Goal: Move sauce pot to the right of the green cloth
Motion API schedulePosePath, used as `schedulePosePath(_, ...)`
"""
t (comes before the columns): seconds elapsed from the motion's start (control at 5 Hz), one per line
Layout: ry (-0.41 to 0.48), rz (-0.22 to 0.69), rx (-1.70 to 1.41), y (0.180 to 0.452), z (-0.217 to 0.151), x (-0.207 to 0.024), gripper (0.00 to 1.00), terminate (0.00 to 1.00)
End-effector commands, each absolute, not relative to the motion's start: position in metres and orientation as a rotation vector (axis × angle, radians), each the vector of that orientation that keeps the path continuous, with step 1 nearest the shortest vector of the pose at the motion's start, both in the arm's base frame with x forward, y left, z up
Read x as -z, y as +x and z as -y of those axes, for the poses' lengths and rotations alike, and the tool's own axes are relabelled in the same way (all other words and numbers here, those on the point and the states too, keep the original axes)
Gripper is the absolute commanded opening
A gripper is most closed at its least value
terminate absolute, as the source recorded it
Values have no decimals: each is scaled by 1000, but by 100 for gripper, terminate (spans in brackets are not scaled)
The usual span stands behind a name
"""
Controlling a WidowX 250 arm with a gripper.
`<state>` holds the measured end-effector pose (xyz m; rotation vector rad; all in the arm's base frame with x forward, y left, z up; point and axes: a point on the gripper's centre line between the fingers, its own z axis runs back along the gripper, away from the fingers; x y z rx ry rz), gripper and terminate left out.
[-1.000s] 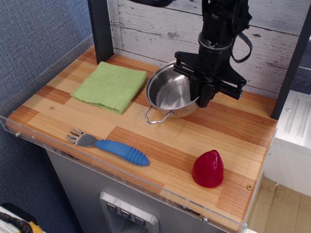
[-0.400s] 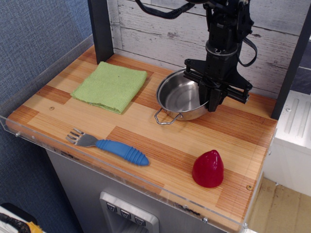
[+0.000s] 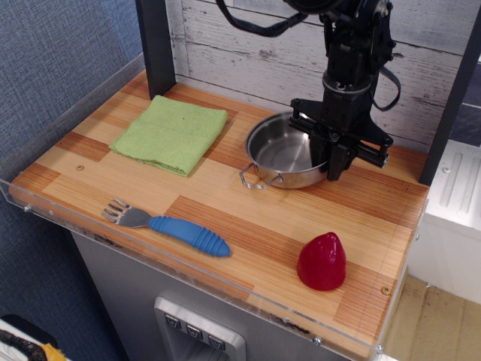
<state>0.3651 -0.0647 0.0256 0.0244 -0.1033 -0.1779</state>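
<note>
Beneath the gripper (image 3: 335, 159), the wooden tabletop (image 3: 248, 218) is seen bearing all items. Left of the gripper, well apart, the green cloth (image 3: 171, 133) lies flat. The sauce pot (image 3: 284, 152) sits just left of the gripper, its right rim apparently pinched between nearly closed jaws, judged a rim grasp for dragging. Pot already lies right of the cloth; release appears pending.

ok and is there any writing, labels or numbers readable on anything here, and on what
None can be read. The sauce pot, the green cloth, the blue-handled fork, the red cone-shaped object and the gripper show no print. The buttons on the grey panel under the table may bear marks, but they are too small to tell.
</note>
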Motion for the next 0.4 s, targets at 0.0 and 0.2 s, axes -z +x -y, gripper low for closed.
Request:
schedulePosePath(0.0, 46, 212, 179, 372, 58, -68, 100, 0)
schedulePosePath(0.2, 57, 250, 141, 367, 45, -91, 100, 0)
